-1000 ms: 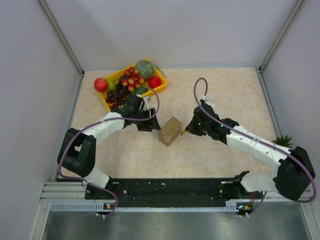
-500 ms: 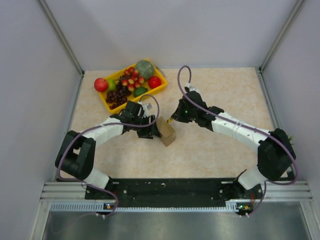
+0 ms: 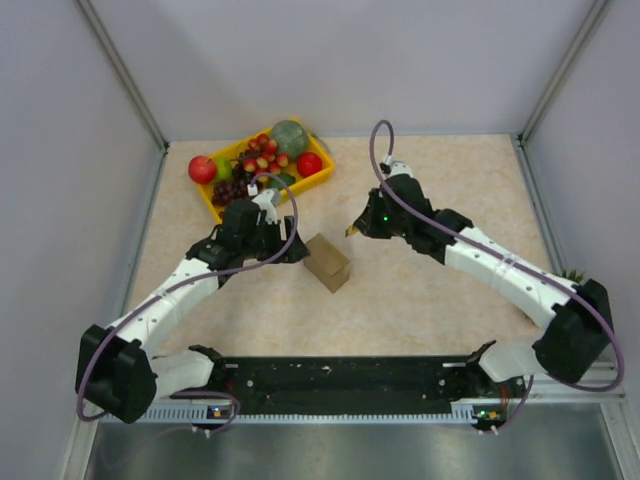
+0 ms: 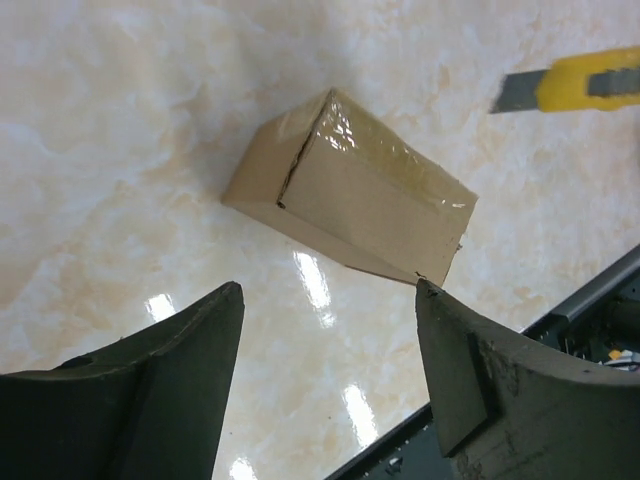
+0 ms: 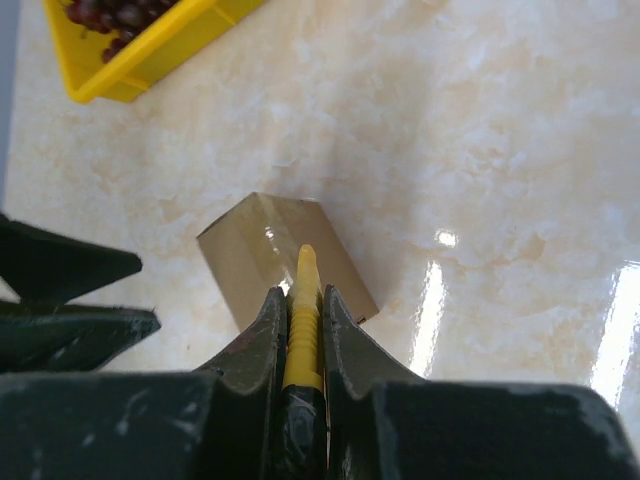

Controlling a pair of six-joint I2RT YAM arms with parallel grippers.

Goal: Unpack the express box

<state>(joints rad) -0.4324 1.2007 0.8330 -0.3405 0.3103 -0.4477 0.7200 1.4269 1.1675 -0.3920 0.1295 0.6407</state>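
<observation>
The express box (image 3: 328, 262) is a small brown cardboard box, closed and sealed with clear tape, lying on the marble table between the arms. It shows in the left wrist view (image 4: 350, 190) and the right wrist view (image 5: 280, 255). My left gripper (image 3: 290, 250) is open and empty, just left of the box and apart from it; in its wrist view (image 4: 330, 300) the box lies beyond the fingertips. My right gripper (image 3: 358, 226) is shut on a yellow utility knife (image 5: 303, 320), held above and to the right of the box. The knife's blade end shows in the left wrist view (image 4: 580, 88).
A yellow plastic tray (image 3: 322, 176) of fruit (apples, grapes, a melon) stands at the back left, just behind the left arm. Its corner shows in the right wrist view (image 5: 150, 55). A small green plant (image 3: 568, 280) sits at the right wall. Grey walls enclose the table.
My left gripper has drawn back left from the box, which now lies flat instead of tipped. My right gripper with the knife has risen, away from the box.
</observation>
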